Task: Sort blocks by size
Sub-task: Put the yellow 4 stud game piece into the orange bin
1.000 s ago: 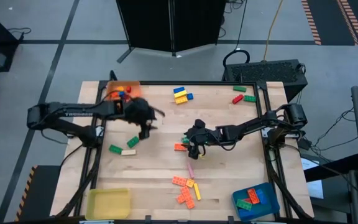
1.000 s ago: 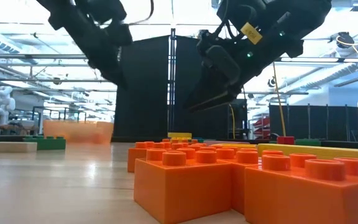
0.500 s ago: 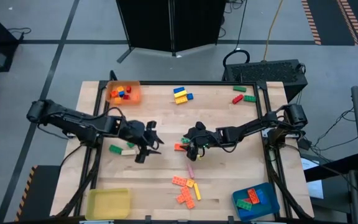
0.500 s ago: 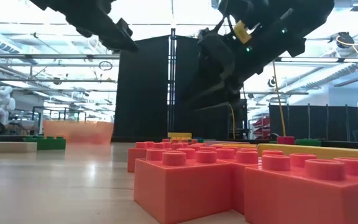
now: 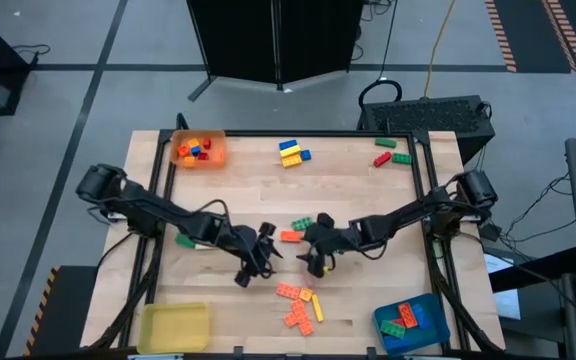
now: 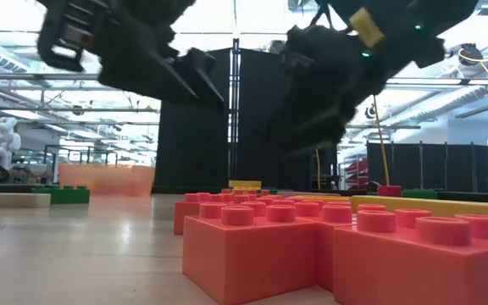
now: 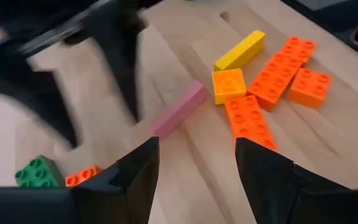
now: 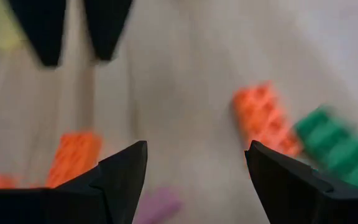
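Observation:
Orange bricks, a small yellow square and a yellow bar (image 5: 299, 305) lie in a cluster near the table's near edge, also in the left wrist view (image 7: 272, 68). A pink bar (image 7: 179, 109) lies flat beside them. A green brick (image 5: 301, 224) and an orange brick (image 5: 290, 236) lie at mid-table. My left gripper (image 5: 261, 262) (image 7: 194, 174) is open and empty, above the wood just left of the pink bar. My right gripper (image 5: 316, 262) (image 8: 197, 186) is open and empty, facing it from the right, close above the table.
An orange tray (image 5: 198, 150) with small bricks stands at the far left. A yellow tray (image 5: 173, 325) stands at the near left, and a blue tray (image 5: 408, 320) with bricks at the near right. Yellow and blue bricks (image 5: 290, 152) and red and green bricks (image 5: 388, 150) lie along the far edge.
My left gripper has swept from beside the orange tray toward the table's near edge and right, to mid-table, and now faces my right gripper. My right gripper has gone a little toward the near edge, uncovering the green and orange bricks. No brick has moved.

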You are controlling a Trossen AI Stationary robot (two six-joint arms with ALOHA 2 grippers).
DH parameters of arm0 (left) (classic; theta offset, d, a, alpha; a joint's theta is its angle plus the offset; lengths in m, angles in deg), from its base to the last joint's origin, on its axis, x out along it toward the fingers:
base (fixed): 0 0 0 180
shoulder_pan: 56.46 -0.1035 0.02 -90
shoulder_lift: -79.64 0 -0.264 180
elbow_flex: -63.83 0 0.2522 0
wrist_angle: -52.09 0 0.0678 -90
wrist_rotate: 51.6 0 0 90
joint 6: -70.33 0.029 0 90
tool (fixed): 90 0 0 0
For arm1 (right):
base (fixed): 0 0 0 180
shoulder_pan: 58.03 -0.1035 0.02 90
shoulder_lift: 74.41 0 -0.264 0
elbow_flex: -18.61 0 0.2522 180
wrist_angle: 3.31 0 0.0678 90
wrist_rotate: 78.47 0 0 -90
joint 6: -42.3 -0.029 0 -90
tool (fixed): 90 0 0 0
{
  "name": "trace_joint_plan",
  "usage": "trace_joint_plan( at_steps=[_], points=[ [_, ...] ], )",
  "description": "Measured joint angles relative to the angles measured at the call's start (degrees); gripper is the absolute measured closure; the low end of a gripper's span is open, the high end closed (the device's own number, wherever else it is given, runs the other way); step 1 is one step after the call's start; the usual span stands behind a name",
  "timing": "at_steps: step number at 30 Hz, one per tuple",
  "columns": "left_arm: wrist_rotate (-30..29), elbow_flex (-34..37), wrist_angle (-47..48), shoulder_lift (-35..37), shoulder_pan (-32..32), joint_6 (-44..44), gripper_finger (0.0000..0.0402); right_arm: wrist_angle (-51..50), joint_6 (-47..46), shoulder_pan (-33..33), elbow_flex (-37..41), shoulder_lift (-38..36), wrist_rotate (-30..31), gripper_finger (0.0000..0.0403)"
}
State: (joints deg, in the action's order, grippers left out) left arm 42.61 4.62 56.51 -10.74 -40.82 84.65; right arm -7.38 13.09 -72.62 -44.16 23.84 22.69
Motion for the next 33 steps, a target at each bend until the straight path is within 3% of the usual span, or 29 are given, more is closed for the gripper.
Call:
trace_joint_plan(
  at_steps=[6, 15, 22, 33],
  points=[
    [-0.19, 0.00, -7.13, -4.81, 0.00, 0.09, 0.0189, -3.14, -6.42, -7.98, -0.10, 0.00, 0.81, 0.0148],
    [-0.19, -0.02, -10.36, -7.93, -0.02, -0.02, 0.0189, -5.87, -4.32, -19.09, -8.12, 1.60, 8.37, 0.0206],
    [-0.62, -0.02, -10.61, -7.91, -0.02, 1.07, 0.0189, -14.85, -3.33, -19.23, -15.16, 9.47, 8.21, 0.0218],
    [-1.19, -0.02, -9.75, -7.90, -0.24, 1.10, 0.0189, -28.92, -3.41, -18.24, -22.91, 14.49, 7.93, 0.0186]
  ],
)
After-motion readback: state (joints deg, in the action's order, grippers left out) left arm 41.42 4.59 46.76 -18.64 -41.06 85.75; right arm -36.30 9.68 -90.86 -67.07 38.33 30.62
